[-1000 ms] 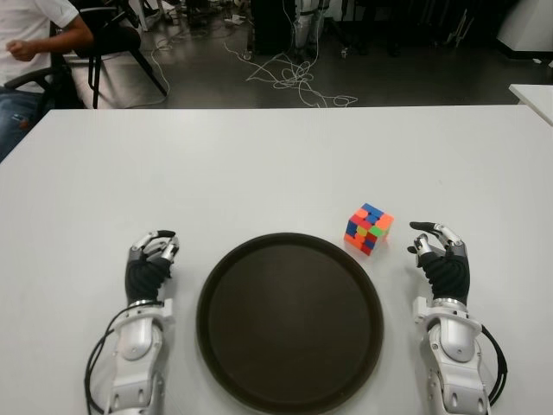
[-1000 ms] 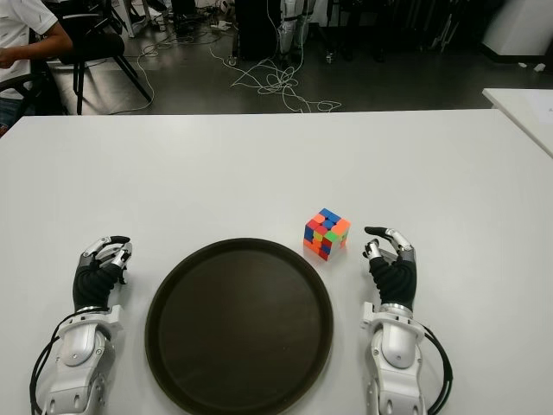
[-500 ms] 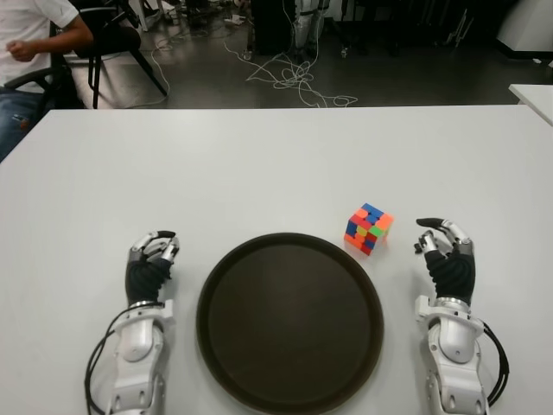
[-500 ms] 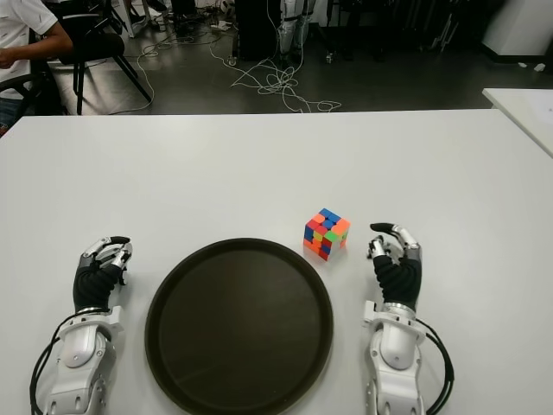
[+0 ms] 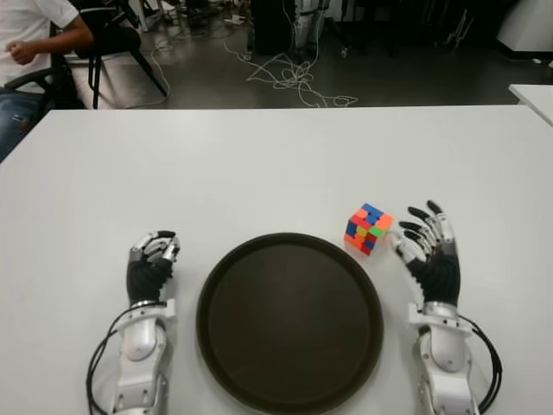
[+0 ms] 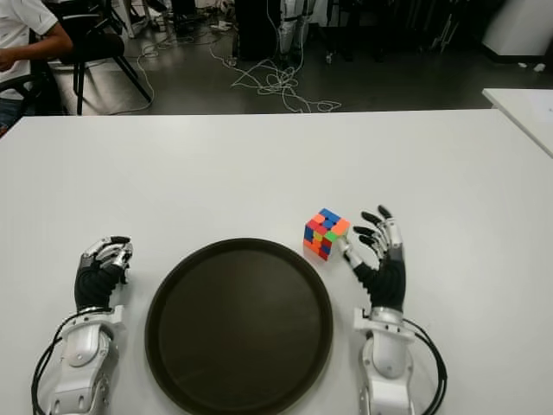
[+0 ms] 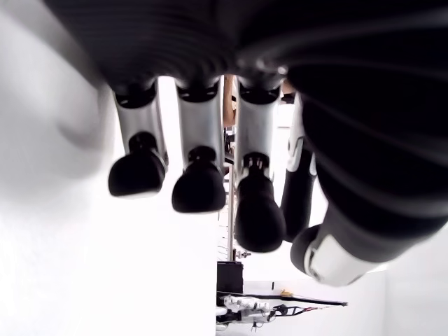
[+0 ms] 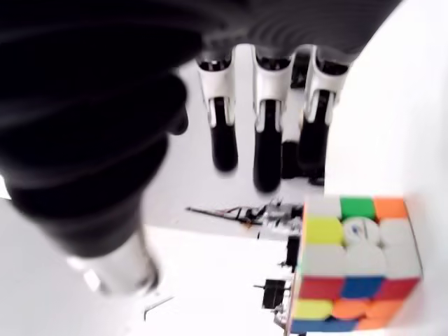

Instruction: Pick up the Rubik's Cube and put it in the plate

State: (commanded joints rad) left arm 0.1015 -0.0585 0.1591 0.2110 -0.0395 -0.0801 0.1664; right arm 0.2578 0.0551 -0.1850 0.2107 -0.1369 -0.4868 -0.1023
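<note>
A: Rubik's Cube (image 5: 368, 228) placement first, please. What lies nearest to the robot?

B: Nearest is the round dark plate (image 5: 226, 346), on the white table (image 5: 259, 164) between the 2 hands. The left hand (image 5: 151, 261) shows beside the plate, on its left side, with the fingers curled inward and holding nothing. The left wrist view shows the same curled fingertips (image 7: 199, 187).

A: And the right hand?

B: The right hand (image 5: 428, 245) is on the right side of the plate, just beside the cube. Its fingers are spread and stretched forward, and they hold nothing. In the right wrist view, 3 straight fingers (image 8: 268, 119) point past the cube (image 8: 355, 262).

A: Where is the cube exactly?

B: It sits on the table, just behind the right rim of the plate, not in it. I cannot tell whether the thumb touches it.

A: Can you read any writing?

B: 1 white sticker in the right wrist view carries a small logo, but it is too small to read.

A: What differs from 0.5 s ago?

B: The right hand was curled then, and further from the cube. Now it has opened and come closer. The cube, the plate and the left hand have not moved.

A: And far away?

B: Behind the table, a person (image 5: 30, 39) sits on a chair at the far left, and cables (image 5: 289, 73) lie on the dark floor.
</note>
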